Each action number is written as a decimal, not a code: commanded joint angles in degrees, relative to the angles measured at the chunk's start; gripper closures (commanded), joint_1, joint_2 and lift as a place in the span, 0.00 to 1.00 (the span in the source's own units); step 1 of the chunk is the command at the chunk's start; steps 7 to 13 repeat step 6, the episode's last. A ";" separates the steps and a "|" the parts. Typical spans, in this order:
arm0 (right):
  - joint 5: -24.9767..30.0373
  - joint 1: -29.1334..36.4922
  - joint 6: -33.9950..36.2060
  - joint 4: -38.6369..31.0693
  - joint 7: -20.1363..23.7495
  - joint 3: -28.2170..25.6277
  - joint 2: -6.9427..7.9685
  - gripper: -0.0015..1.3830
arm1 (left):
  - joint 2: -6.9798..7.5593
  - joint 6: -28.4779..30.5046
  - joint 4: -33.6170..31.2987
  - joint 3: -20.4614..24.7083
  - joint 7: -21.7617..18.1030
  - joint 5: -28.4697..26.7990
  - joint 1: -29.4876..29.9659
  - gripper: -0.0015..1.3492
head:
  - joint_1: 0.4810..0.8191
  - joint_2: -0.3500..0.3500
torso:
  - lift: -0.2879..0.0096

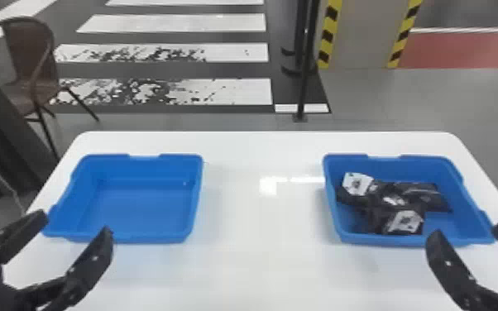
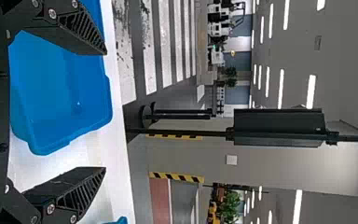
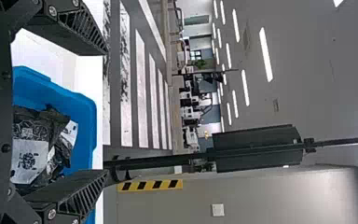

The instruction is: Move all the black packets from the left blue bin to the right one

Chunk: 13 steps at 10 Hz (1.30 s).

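Plainly wide-fingered, left gripper (image 1: 75,223) and right gripper (image 1: 468,231) — head view's packets (image 1: 378,200) in right bin (image 1: 463,206), left wrist view's ceiling lamps (image 2: 281,88)

In the head view, the bench (image 1: 260,264) spans the lower frame. On it, the left bin (image 1: 136,211) sits centre left and the right bin (image 1: 355,161) centre right, well apart. The packets (image 1: 430,198) lie overlapping in the right bin. Behind the bench, a chair (image 1: 29,53) stands upper left, a post (image 1: 304,87) upper right of centre.
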 commanded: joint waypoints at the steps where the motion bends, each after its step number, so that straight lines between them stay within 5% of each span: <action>1: -0.03 0.02 0.00 0.01 -0.02 0.00 -0.08 0.09 | -0.24 0.19 0.18 0.00 0.00 0.38 0.00 0.12 | 0.63 0.54 | 0.50; 13: -0.71 0.02 0.00 0.01 -0.02 0.00 -0.08 0.09 | -0.24 0.19 0.32 -0.11 0.00 0.49 -0.14 0.12 | 0.63 0.54 | 0.50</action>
